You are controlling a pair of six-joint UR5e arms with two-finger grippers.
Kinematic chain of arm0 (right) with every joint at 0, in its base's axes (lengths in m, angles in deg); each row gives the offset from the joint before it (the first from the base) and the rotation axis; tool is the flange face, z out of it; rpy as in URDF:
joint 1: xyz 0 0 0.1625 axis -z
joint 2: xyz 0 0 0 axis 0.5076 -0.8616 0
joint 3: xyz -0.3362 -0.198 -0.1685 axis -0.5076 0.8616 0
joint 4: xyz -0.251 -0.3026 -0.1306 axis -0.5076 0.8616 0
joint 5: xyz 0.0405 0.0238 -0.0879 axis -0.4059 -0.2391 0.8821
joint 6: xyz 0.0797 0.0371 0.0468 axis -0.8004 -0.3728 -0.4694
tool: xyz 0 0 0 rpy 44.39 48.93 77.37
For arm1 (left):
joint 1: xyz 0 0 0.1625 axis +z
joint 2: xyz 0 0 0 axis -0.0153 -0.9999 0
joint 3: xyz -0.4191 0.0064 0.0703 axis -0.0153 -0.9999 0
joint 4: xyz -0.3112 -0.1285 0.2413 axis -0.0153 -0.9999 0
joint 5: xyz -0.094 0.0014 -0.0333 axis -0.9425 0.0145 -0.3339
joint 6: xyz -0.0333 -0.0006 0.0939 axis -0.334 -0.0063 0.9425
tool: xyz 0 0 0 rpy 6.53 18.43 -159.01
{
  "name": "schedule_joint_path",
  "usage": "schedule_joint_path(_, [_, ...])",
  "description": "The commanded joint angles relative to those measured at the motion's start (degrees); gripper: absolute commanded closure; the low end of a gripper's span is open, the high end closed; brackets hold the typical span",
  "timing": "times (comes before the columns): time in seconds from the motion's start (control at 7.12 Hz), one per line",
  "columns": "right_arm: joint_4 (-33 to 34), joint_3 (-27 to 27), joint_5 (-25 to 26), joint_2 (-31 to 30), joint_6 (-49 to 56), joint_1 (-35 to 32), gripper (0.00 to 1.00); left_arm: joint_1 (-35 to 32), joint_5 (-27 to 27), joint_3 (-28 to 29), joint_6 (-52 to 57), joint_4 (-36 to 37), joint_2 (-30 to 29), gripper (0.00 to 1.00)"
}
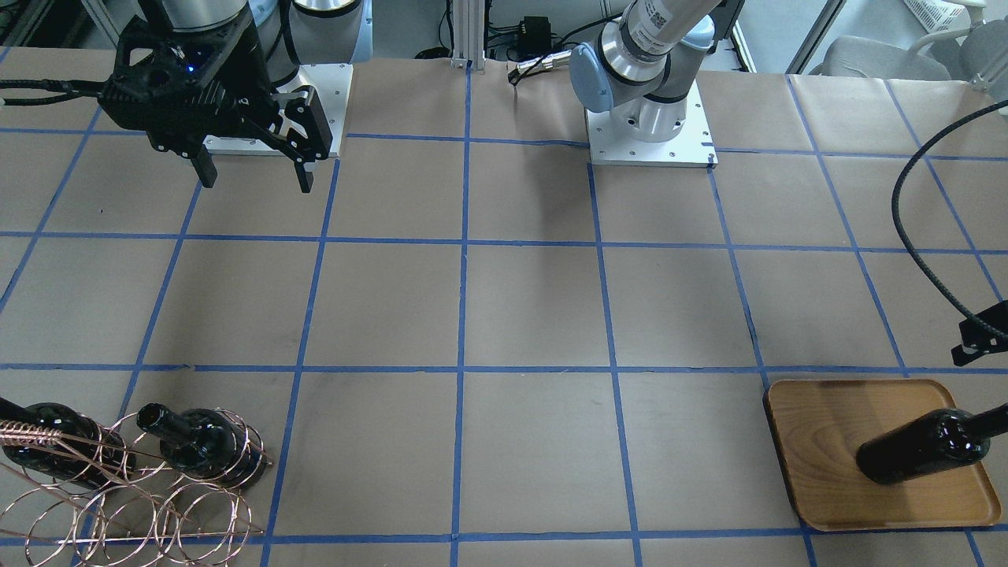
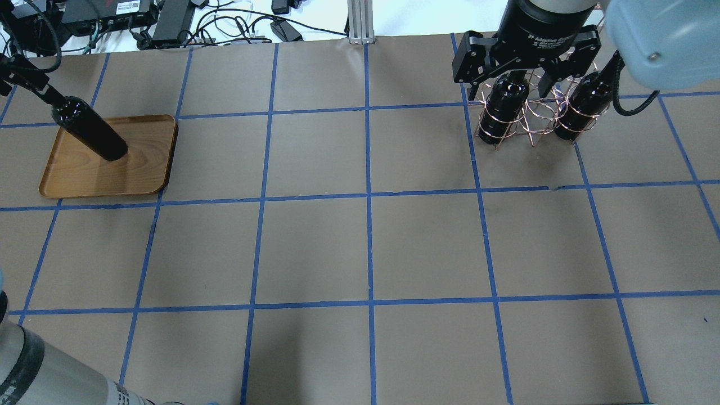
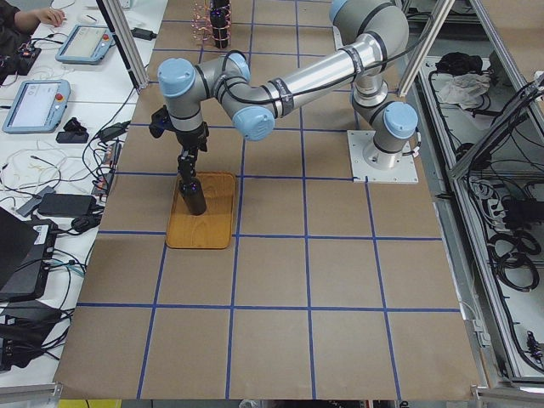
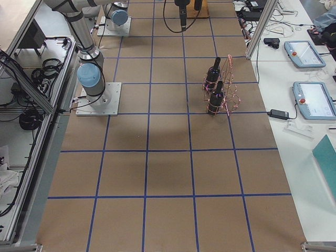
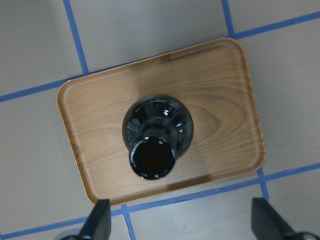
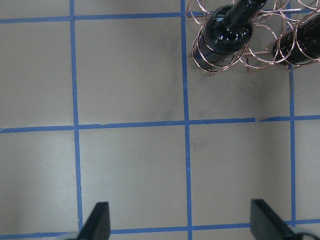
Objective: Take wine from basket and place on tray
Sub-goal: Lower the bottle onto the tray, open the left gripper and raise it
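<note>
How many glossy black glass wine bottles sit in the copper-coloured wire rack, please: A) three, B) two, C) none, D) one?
B: the overhead view shows one black glass bottle and a second black glass bottle inside the copper wire rack; the third bottle stands on the rectangular wooden tray.

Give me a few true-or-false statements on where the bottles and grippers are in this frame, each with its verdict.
1. A wine bottle stands upright on the wooden tray. True.
2. The copper wire basket holds three bottles. False: it holds two bottles.
3. The right gripper is shut on a bottle. False: it is open and holds nothing.
4. The left gripper is open. True.
5. The tray lies right beside the basket. False: they are at opposite ends of the table.
</note>
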Motion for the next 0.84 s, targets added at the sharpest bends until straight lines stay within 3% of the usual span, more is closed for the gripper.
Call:
schedule_joint_path(0.0, [0.0, 0.0, 0.0, 0.0, 0.0, 0.0, 0.00, -5.3, 0.1, -0.6, -13.4, -7.9, 8.0, 0.00])
schedule_joint_path(0.42, [0.0, 0.0, 0.0, 0.0, 0.0, 0.0, 0.00, -19.5, 1.1, -7.8, -29.2, -7.1, 16.0, 0.00])
schedule_joint_path(0.7, [0.0, 0.0, 0.0, 0.0, 0.0, 0.0, 0.00, -25.3, 0.3, -10.6, -31.6, -5.8, 18.9, 0.00])
